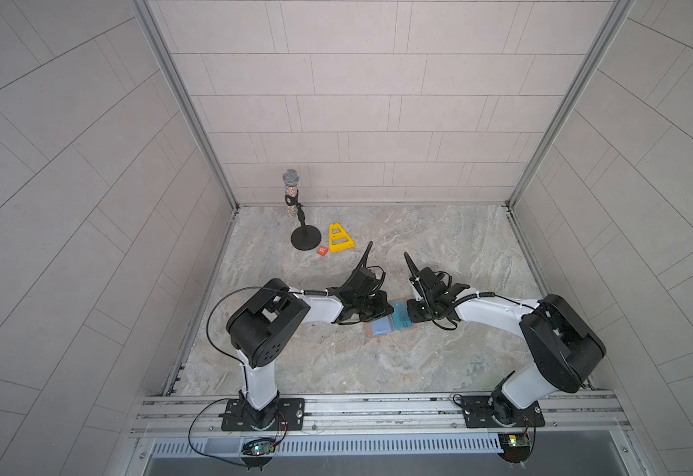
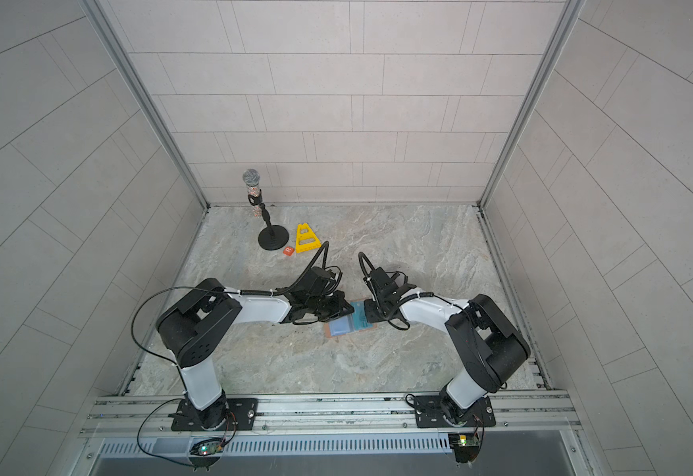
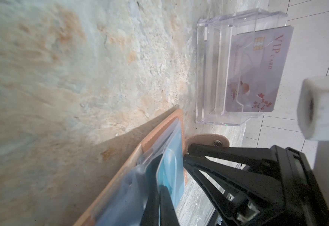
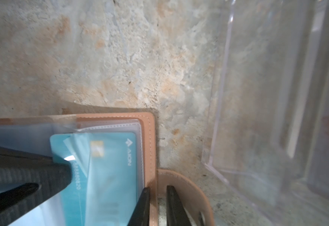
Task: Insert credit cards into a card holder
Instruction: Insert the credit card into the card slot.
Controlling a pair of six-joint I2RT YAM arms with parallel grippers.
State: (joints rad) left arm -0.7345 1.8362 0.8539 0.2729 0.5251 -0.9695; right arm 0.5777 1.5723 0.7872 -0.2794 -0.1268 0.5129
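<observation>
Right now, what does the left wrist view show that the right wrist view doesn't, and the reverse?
Only the left wrist: the pale VIP card, readable, standing in the clear stand, and the strap's snap button. Only the right wrist: the teal card face-up, chip and logo legible. Both: the open card holder, the clear stand, the marble table.
</observation>
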